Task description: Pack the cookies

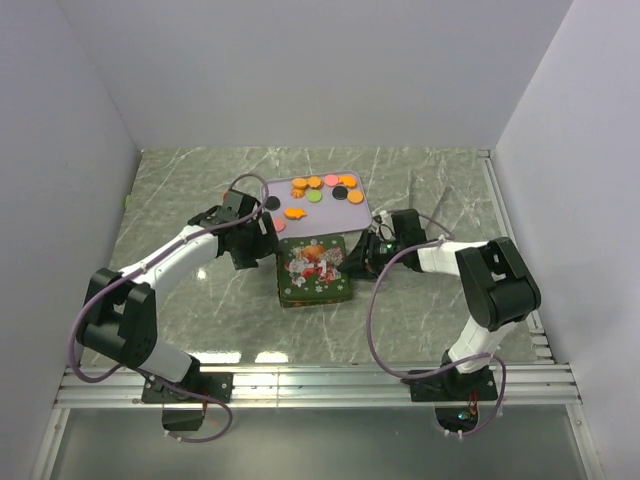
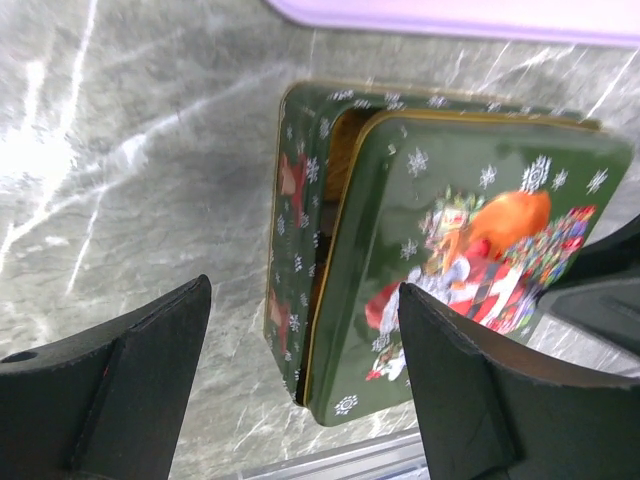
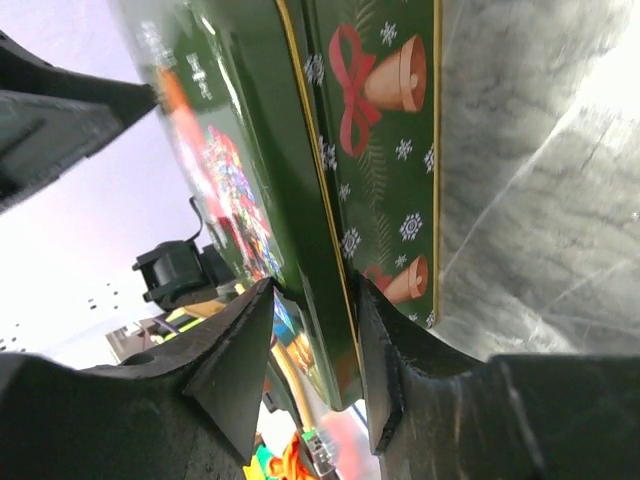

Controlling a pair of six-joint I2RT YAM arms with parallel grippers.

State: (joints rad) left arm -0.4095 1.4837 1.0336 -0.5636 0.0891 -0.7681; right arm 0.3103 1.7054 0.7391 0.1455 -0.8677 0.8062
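Observation:
The cookies [image 1: 320, 187], mostly orange rounds with a few black, pink and green ones, lie on a lavender tray [image 1: 330, 212] at the back. In front of it sits a green Christmas tin [image 1: 313, 270]. Its picture lid [image 2: 470, 250] is raised and sits askew on the base [image 2: 300, 210], leaving a gap on the left. My right gripper [image 3: 315, 290] is partly open at the lid's right rim [image 3: 325, 250], at the tin's right side [image 1: 357, 262]. My left gripper [image 2: 305, 290] stands open at the tin's left side [image 1: 262, 245], with the tin's left edge between its fingers, untouched.
The marble tabletop [image 1: 180, 190] is walled on three sides. A metal rail [image 1: 320, 380] runs along the near edge by the arm bases. The tray's edge [image 2: 450, 15] lies just beyond the tin.

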